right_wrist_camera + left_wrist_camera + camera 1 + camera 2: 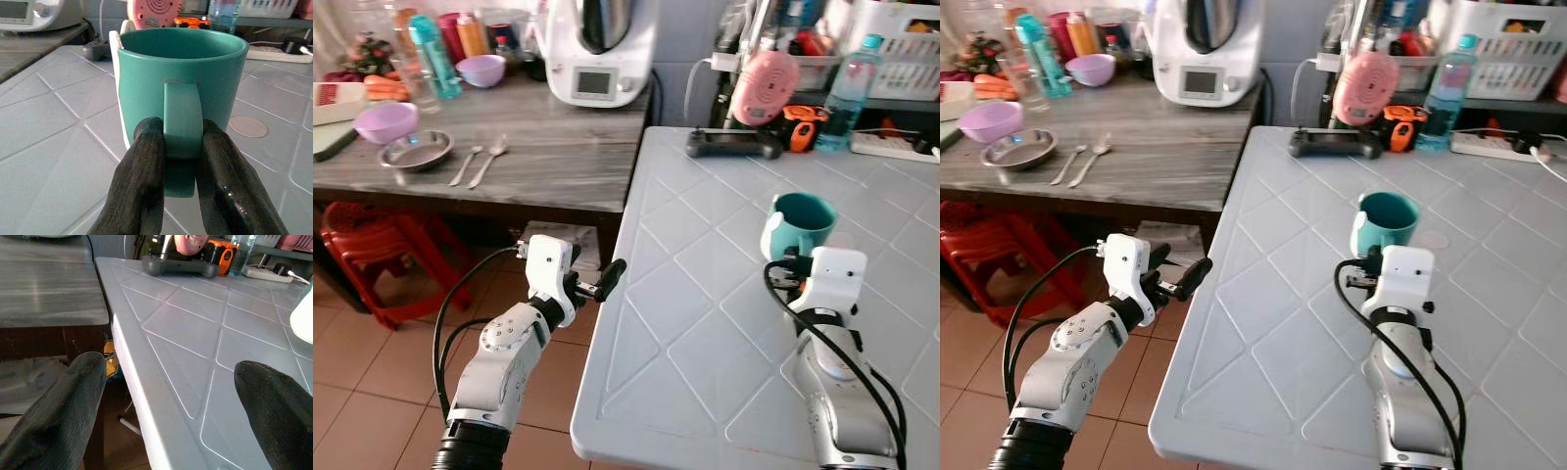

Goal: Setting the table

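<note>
— Mug (182, 73): teal, glazed, smooth-walled, round-mouthed, upright just above pale grey table (705, 323). Held how?
— Pinched by flat strap handle (182, 117) between two black, matt, rounded fingers (142, 186) of right gripper (182, 147); pads pressed to both sides of handle, closed on it.
— Located where?
— Toward 3 o'clock of tabletop, just ahead of white boxy wrist of right arm (832, 284).
— Left side?
— Left gripper (171, 396) spread wide, grasping nothing; blunt rubbery fingertips (63, 411) straddling table's rounded near-left edge, one over floor side, one over top. Silver jointed left arm (504, 362) with black cable below, at 8 o'clock.
— Table surface?
— Moulded plastic look, shallow grooves forming diamond pattern, soft sheen.
— Farther out?
— At 12 o'clock on table: pink ribbed round device (764, 86) on dark base, orange-black tool (801, 127), clear water bottle (850, 93) with blue cap. At 10 o'clock, grey-veined stone-look counter (548, 147) carrying white kitchen machine (597, 54), steel dish (415, 150), lilac bowl (385, 121), metal fork and spoon. Beneath counter, red plastic stools (372, 250) on terracotta tiles (372, 411).
</note>
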Robot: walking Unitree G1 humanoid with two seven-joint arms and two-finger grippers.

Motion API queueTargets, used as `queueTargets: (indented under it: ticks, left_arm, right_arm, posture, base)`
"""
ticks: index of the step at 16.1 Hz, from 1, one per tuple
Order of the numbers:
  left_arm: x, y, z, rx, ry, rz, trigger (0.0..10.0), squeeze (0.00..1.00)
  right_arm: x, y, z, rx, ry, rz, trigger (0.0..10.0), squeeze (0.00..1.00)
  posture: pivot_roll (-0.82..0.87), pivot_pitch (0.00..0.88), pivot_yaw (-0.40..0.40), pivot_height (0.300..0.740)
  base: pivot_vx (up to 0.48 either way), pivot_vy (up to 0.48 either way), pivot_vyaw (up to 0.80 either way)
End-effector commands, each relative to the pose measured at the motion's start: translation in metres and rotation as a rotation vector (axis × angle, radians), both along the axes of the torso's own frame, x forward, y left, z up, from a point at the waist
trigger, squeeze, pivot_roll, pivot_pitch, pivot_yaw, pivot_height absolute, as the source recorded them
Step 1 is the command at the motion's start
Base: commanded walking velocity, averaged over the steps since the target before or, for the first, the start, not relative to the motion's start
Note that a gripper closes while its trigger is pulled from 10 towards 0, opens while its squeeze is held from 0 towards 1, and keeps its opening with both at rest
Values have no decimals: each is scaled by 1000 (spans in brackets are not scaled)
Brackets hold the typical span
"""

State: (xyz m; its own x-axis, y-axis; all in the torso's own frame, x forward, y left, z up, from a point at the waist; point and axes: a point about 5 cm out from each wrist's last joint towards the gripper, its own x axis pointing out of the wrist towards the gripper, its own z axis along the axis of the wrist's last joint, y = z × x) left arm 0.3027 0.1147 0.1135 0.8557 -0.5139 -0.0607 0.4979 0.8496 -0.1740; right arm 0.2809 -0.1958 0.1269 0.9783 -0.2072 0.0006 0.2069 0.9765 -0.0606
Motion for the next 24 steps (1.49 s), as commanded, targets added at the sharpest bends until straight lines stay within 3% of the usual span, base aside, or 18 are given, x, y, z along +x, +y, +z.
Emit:
queueTargets:
  ticks: [1,18,24]
  left_arm:
    - [1,3,0,11,-2,8,10000,0]
    - [2,3,-1,11,-2,6,10000,0]
    - [1,-1,-3,23,-3,-19,10000,0]
  right_arm:
    - [2,4,9,-2,-30,21,10000,0]
    - [2,4,8,-2,-28,20,10000,0]
    - [2,3,5,-10,-21,11,10000,0]
  posture:
    - [-35,4,41,740]
    - [-35,4,41,740]
    - [-33,0,44,740]
  base:
    - [0,270,0]
    - [0,300,0]
    - [0,364,-291]
